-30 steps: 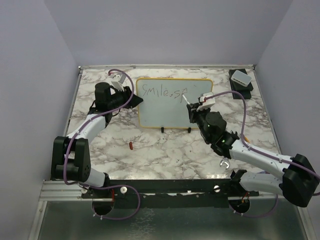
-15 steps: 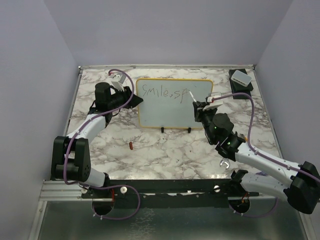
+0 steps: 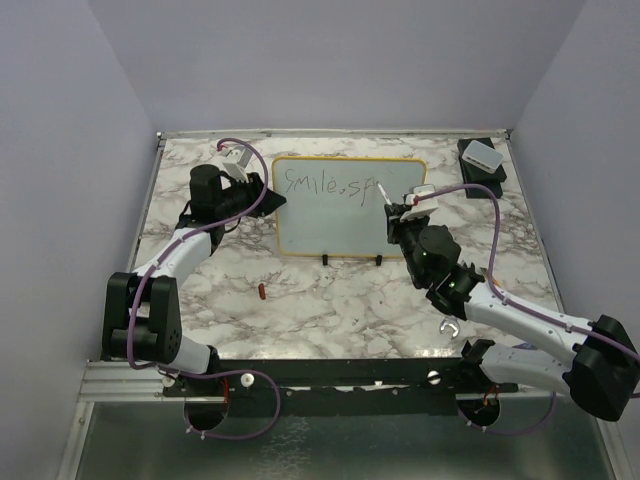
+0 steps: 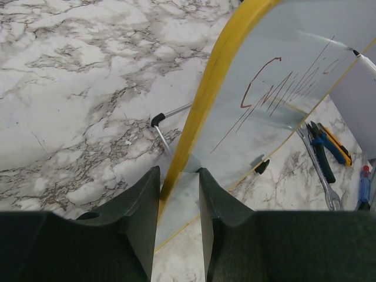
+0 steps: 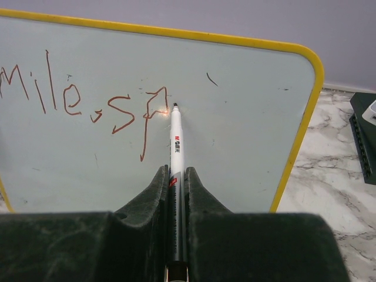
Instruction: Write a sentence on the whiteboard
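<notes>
Right hand clamped on marker, left hand pinching whiteboard rim, sentence (first letter cropped) unfinished

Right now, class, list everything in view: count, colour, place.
whiteboard: one, pale with yellow rim, upright at far middle
writing: one line, red-brown, "smile, sp" along board's top
marker: one, white, tip at board by the "p"
box: one, white on black base, far right corner
red piece: one, table, left of centre
pliers: one, blue-yellow handles, table before board
wrench: one, silver, beside pliers
table: one, white-grey marble
left gripper: dark, shut on board's left edge
right gripper: dark, shut on marker
</notes>
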Controlling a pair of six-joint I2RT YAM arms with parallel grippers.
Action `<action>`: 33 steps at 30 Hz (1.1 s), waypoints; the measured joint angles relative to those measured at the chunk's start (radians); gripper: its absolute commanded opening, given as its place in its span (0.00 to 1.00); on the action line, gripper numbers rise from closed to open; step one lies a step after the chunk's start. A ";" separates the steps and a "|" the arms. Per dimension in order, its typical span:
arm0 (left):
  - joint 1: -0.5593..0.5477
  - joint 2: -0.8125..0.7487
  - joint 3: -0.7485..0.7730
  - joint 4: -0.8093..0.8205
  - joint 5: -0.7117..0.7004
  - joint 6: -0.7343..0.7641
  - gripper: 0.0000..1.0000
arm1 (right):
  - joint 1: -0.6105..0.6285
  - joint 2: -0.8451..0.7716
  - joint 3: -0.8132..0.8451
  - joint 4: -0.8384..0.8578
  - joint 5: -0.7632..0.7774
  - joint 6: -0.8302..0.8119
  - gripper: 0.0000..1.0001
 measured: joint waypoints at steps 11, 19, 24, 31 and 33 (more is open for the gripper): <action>0.000 0.000 0.000 0.001 0.000 0.004 0.30 | 0.000 -0.003 0.000 -0.012 0.030 0.014 0.01; 0.000 0.000 0.000 0.002 0.000 0.007 0.30 | 0.000 -0.005 -0.021 -0.054 0.014 0.082 0.01; 0.000 0.000 0.000 0.003 0.000 0.007 0.30 | 0.000 -0.005 -0.035 -0.072 -0.007 0.109 0.01; 0.000 0.000 0.000 0.003 0.000 0.007 0.30 | 0.000 -0.009 -0.037 -0.072 -0.008 0.114 0.01; 0.000 0.000 0.000 0.003 0.000 0.007 0.30 | 0.000 -0.009 -0.036 -0.069 -0.005 0.108 0.01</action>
